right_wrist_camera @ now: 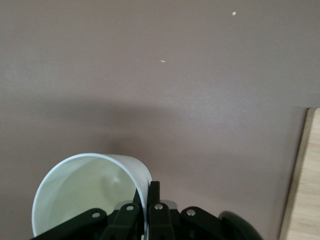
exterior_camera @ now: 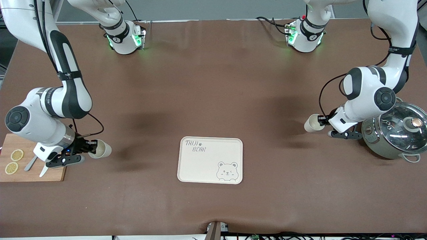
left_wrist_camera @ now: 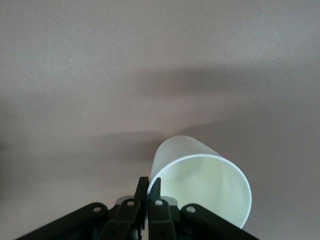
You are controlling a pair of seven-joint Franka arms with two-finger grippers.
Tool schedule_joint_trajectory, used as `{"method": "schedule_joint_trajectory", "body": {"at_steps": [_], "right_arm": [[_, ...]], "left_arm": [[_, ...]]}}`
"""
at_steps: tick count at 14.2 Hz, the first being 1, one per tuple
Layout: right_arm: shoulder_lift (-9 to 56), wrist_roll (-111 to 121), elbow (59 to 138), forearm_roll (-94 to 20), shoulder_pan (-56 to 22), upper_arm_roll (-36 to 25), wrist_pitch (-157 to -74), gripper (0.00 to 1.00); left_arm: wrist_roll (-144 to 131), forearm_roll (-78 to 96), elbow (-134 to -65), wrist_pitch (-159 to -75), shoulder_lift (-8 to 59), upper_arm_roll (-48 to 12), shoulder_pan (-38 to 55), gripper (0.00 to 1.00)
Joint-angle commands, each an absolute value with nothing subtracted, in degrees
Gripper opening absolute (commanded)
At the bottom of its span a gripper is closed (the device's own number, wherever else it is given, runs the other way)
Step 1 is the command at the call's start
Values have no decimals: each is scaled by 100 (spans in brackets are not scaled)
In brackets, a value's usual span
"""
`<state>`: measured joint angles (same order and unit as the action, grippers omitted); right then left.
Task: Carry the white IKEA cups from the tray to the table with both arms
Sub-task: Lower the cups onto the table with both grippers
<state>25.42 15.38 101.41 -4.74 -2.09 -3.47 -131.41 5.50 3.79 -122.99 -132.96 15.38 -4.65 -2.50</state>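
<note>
While both arms hang above the brown table (exterior_camera: 213,86), we see each one clamped on a white IKEA cup. Going across the front view from the right arm's end, a wooden cutting board (exterior_camera: 50,175) comes first, pale and grainy, with two dried lemon slices (exterior_camera: 14,161) on it. Over its edge, the right gripper (exterior_camera: 87,149) pinches the wall of one cup (exterior_camera: 100,149), one finger inside the rim and one outside. That cup is roughly upright in the air, over bare table just beside the board. In the right wrist view the right gripper (right_wrist_camera: 148,192) has its fingers drawn close together on the thin rim of the cup (right_wrist_camera: 85,192), which looks smooth, cream-white, round-mouthed and tapered, with no handle.

Near the middle lies a cream rectangular tray (exterior_camera: 200,166) with rounded corners, a printed bear and lettering, flat on the matte cloth-like tabletop, well apart from both cups.

Toward the left arm's end, the left gripper (exterior_camera: 323,120) grips the second cup (exterior_camera: 313,123) the same way, over bare table beside a lidded pot (exterior_camera: 383,146). The pot is greenish with a shiny glass lid and knob. In the left wrist view the left gripper (left_wrist_camera: 148,192) bites the rim of the cup (left_wrist_camera: 200,185), plain and glossy.
</note>
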Motion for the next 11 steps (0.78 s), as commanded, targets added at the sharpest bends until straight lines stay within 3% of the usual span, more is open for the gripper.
{"method": "schedule_joint_trajectory", "body": {"at_steps": [1, 9, 10, 11], "right_arm": [[2285, 1863, 10844, -580, -35, -220, -13797, 0], [2320, 1863, 11478, -580, -53, -193, -14782, 0], [2320, 1863, 11522, -580, -44, -159, -14853, 0], [2320, 1863, 11549, -580, -35, -141, -14897, 0]], "left_arm": [[659, 396, -12682, -13596, 1336, -527, -308, 0], [685, 387, -12989, -14061, 1433, -527, -308, 0], [703, 387, -13016, -14106, 1433, -519, -299, 2], [703, 387, -13025, -14106, 1441, -519, -308, 12]]}}
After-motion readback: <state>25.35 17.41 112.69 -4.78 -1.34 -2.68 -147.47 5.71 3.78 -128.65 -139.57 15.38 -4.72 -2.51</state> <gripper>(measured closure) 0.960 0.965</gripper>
